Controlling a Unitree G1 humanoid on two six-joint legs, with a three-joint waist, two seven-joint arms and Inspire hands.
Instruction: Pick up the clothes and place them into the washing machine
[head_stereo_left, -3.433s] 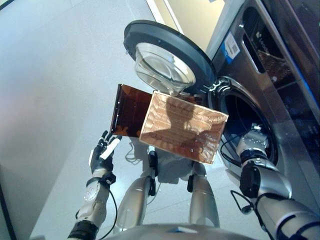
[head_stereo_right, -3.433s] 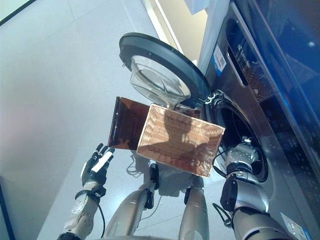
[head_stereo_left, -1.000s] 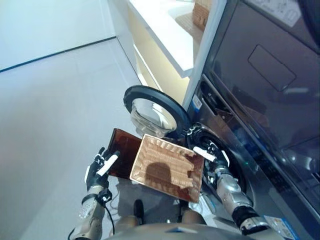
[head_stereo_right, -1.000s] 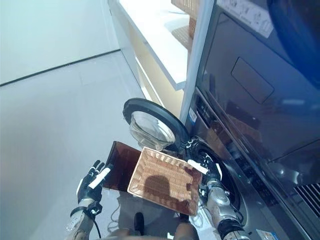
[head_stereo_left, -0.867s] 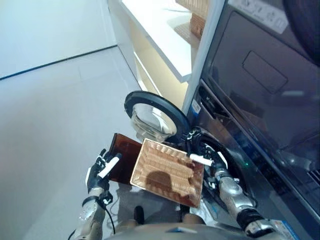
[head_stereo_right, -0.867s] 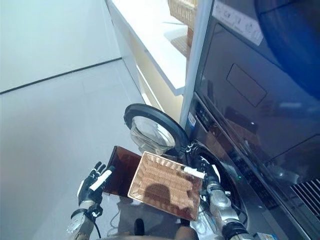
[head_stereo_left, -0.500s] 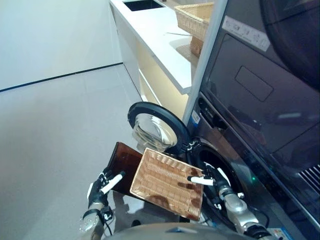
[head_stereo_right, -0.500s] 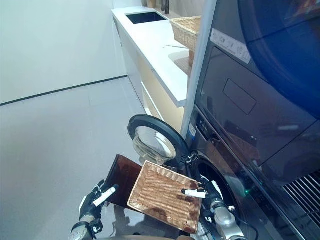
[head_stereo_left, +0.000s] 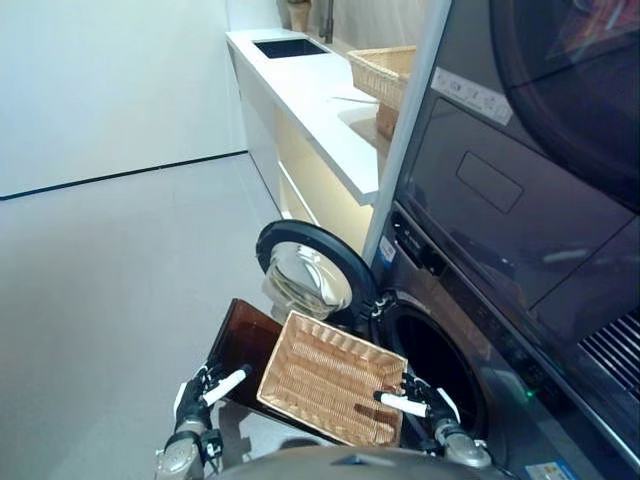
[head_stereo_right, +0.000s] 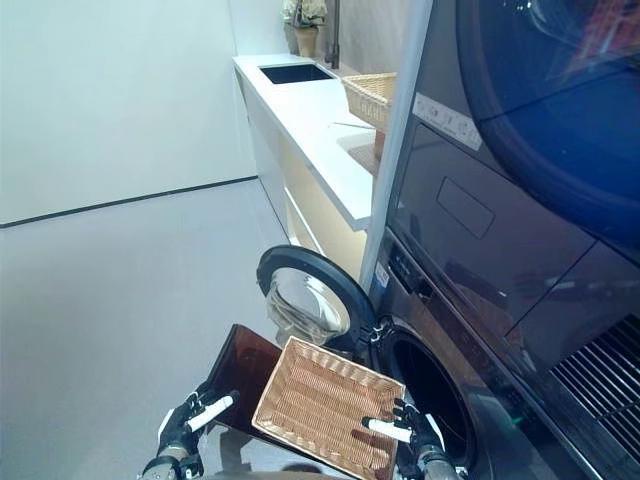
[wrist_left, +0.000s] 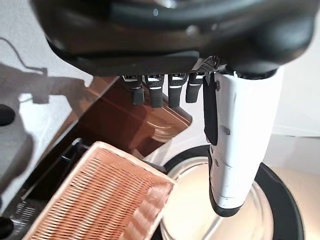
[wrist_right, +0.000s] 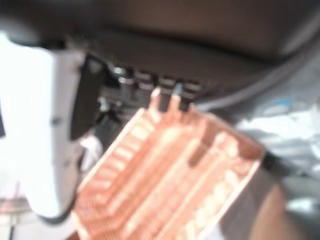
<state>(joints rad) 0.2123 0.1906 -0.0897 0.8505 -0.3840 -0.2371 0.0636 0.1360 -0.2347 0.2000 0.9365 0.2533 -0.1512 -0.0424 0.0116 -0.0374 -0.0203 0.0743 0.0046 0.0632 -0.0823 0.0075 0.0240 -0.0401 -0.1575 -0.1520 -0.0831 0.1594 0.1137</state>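
The wicker basket (head_stereo_left: 330, 382) rests tilted on a brown stool (head_stereo_left: 238, 343) in front of the washing machine, and I see no clothes inside it. The round door (head_stereo_left: 308, 278) stands swung open to the left, leaving the dark drum opening (head_stereo_left: 437, 358) uncovered; its inside is too dark to read. My left hand (head_stereo_left: 205, 391) hovers open beside the stool's left edge, holding nothing; the left wrist view shows its straight fingers (wrist_left: 156, 92) and white-covered thumb (wrist_left: 235, 150). My right hand (head_stereo_right: 411, 431) is open at the basket's right rim, below the drum opening, also holding nothing.
A white counter (head_stereo_left: 320, 85) with a sink (head_stereo_right: 294, 72) and a second wicker basket (head_stereo_left: 385, 68) runs along the machine's far side. A dark dryer (head_stereo_right: 520, 190) is stacked above the washer. Grey floor (head_stereo_left: 110, 270) spreads to the left.
The camera has risen and tipped up, so the whole scene sits lower. My right hand, earlier reaching into the drum opening, is now out beside the basket's right rim.
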